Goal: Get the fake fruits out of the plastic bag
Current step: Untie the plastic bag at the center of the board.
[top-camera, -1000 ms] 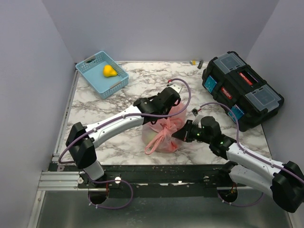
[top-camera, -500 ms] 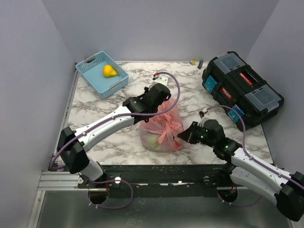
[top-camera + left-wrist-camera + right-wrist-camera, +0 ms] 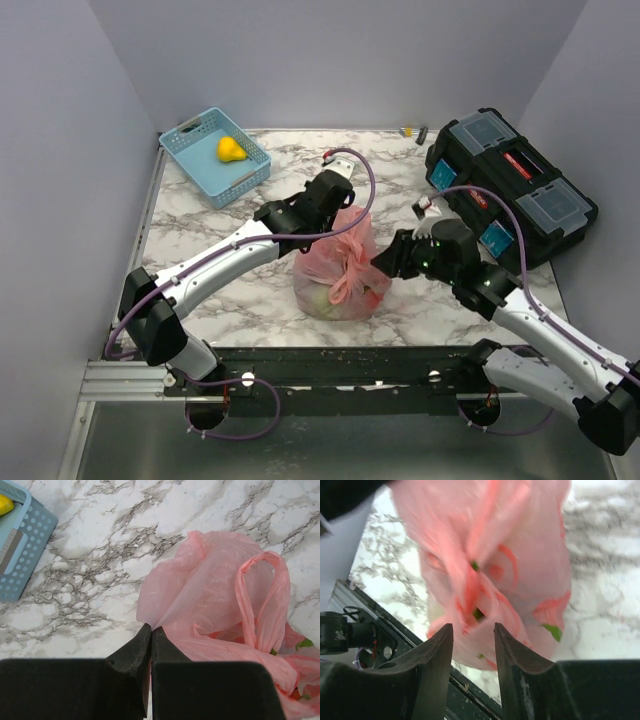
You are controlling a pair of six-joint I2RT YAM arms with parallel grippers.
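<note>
Marble desk: plastic bag, fake fruits inside, stands near the front edge, centre. Left gripper jaws pinch bag film; right gripper jaws narrowly apart beside it. Yellow pear lies in far-left basket.

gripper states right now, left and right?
Left gripper: shut, pinching the edge of the thin translucent pink plastic bag.
Right gripper: open, holding nothing, facing the bag.

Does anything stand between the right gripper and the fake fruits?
Yes: the thin translucent pink plastic bag itself. The glossy fake fruits show only as red and green patches through its film, and the open right gripper faces its side wall.
</note>
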